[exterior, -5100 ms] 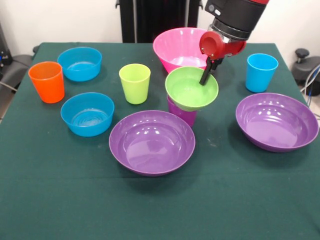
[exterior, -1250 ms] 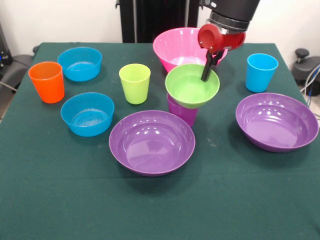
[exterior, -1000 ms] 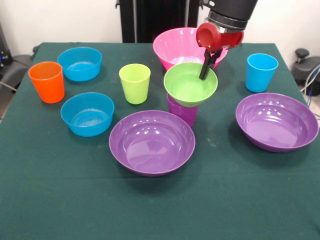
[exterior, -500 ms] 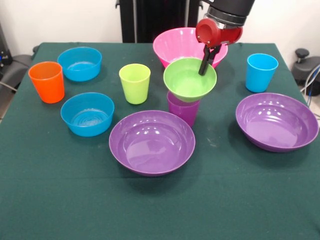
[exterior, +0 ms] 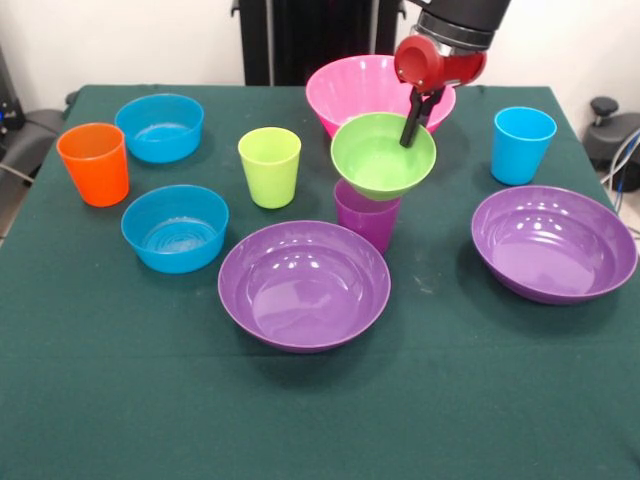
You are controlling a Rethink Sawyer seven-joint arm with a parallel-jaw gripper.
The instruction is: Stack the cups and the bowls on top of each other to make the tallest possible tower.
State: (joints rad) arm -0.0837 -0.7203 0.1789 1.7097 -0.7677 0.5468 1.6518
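Observation:
My gripper [exterior: 412, 128] is shut on the far rim of the small green bowl [exterior: 380, 158], with one dark finger showing inside it. The bowl hangs tilted just over the purple cup [exterior: 366, 222], which stands upright mid-table; I cannot tell whether they touch. A wide purple bowl [exterior: 304, 284] lies in front of the cup and another purple bowl [exterior: 553, 242] lies to the right. The big pink bowl [exterior: 358, 90] stands behind the gripper. The lime green cup [exterior: 269, 166], orange cup [exterior: 93, 163] and light blue cup [exterior: 523, 144] stand apart.
Two small blue bowls [exterior: 159, 127] [exterior: 175, 227] sit at the left, near the orange cup. Everything rests on a dark green tablecloth [exterior: 320, 410]. A black stand rises behind the table's far edge.
The gripper has risen with the green bowl, so the bowl now hangs higher over the purple cup and more of the cup shows. Nothing else moved.

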